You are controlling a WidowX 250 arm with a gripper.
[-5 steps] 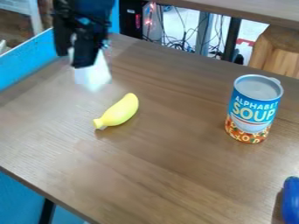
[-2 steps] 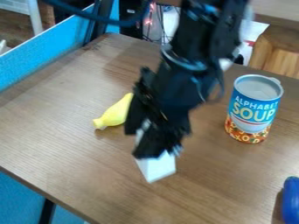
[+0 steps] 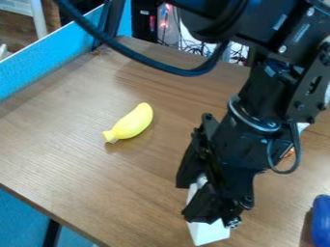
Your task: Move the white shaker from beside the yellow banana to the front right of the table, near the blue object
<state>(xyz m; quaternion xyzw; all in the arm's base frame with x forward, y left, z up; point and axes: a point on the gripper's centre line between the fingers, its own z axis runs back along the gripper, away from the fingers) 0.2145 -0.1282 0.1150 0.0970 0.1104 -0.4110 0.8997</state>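
The black gripper (image 3: pixel 199 195) hangs over the front right part of the table, shut on a white block-like object (image 3: pixel 207 232) that pokes out below its fingers. A yellow toy banana (image 3: pixel 130 123) lies on the wooden table to the left of the gripper and behind it. Behind the arm at the right, the soup can is almost wholly hidden; only a sliver of its orange lower part can be seen. To the right of the gripper, a blue object (image 3: pixel 320 222) lies partly cut off by the view's edge.
The brown table (image 3: pixel 71 140) has its front edge running diagonally at the lower left. A blue panel (image 3: pixel 48 64) borders its far left side. Cables and a black box (image 3: pixel 144 21) are beyond the back edge.
The gripper has moved from the upper left across the table toward the front right, carrying the white object. The arm now covers most of the soup can. The banana has stayed put.
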